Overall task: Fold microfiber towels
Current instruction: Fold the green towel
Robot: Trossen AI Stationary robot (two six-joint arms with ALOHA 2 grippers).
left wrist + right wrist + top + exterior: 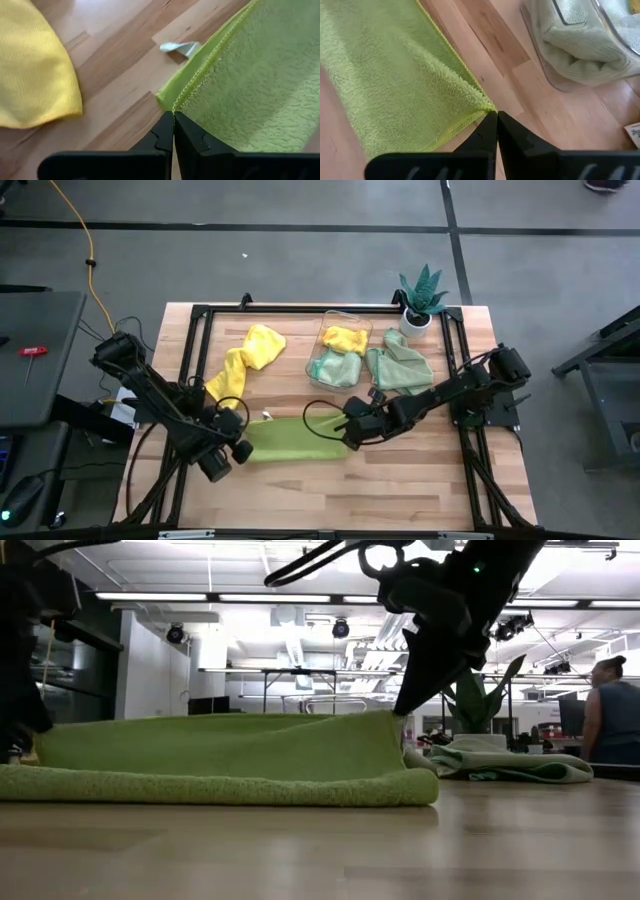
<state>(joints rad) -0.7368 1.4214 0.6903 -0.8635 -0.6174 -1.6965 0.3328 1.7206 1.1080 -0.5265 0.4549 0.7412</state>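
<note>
A lime green microfiber towel (295,440) lies as a long strip across the table's near middle, between my two grippers. My left gripper (240,448) is shut on its left end and my right gripper (350,432) on its right end. In the low view, the towel's upper layer (220,745) stands raised behind a thick fold (220,788) resting on the wood. A yellow towel (245,360) lies crumpled at the far left. A mint green towel (400,365) lies bunched right of the clear bin. My left gripper pinches the lime towel's stitched edge (176,102) near a corner between its two shut fingers, slanting down from the table's left. The cloth spreads away from the fingers onto the wood. My right gripper pinches the towel's right corner (487,106) between its shut fingers, slanting down from the right. That corner (396,720) is held a little above the table, and the layer runs from it fairly straight toward the left.
A clear plastic bin (352,320) at the far middle holds a yellow and a mint cloth. A spiky potted plant (420,300) stands at the far right corner. A black frame (200,315) borders the wooden table. A person (610,720) stands in the room beyond.
</note>
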